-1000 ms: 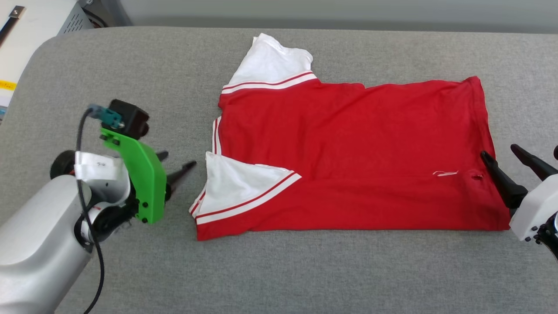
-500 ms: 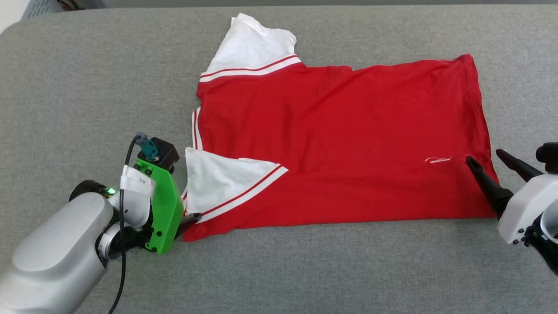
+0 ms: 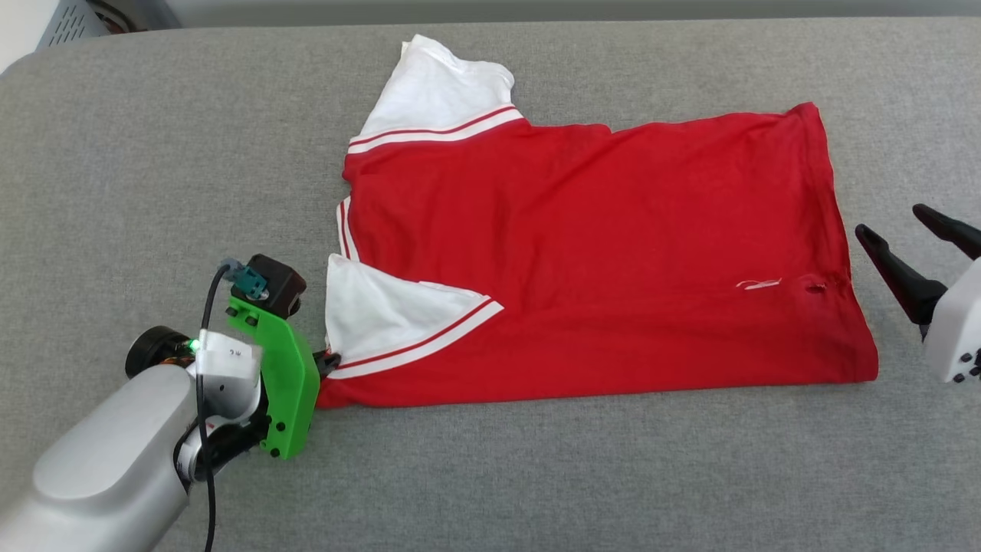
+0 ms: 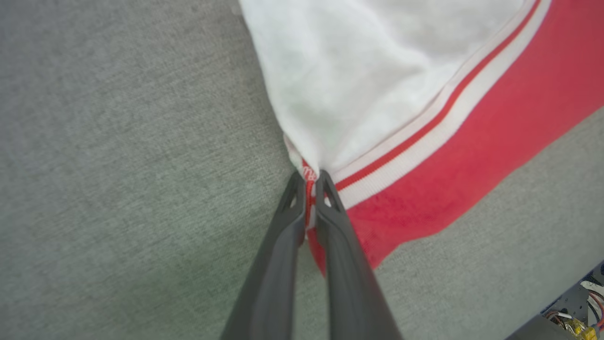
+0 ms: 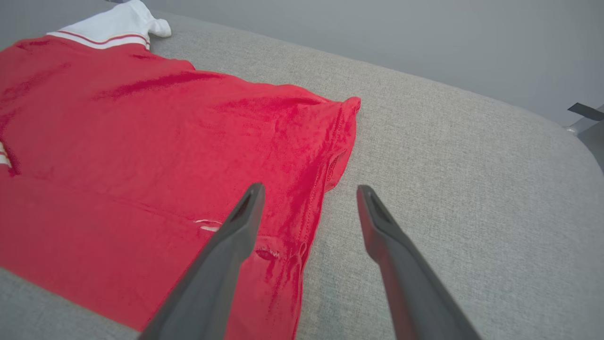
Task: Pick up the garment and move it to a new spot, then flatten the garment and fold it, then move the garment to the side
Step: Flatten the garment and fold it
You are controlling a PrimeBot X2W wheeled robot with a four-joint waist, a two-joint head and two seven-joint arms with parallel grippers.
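The garment (image 3: 582,253), a red T-shirt with white sleeves and striped trim, lies spread on the grey padded surface (image 3: 153,153), neck to the left and hem to the right. My left gripper (image 3: 329,359) sits at its near left corner. In the left wrist view the left gripper (image 4: 309,182) is shut on the striped edge of the garment (image 4: 424,189) just below the white sleeve. My right gripper (image 3: 890,219) stands open a little off the hem, with nothing between its fingers. In the right wrist view the right gripper (image 5: 310,187) hovers beside the hem edge of the garment (image 5: 141,141).
A small white mark (image 3: 759,284) and a small hole (image 3: 814,289) show near the hem. Bare grey surface (image 3: 536,475) runs along the near side and to the far left. A vented grey box (image 3: 73,19) stands off the far left corner.
My left gripper has moved in to the garment's near left corner and shut on its edge. My right gripper has drawn back off the hem to the right. The camera has shifted too.
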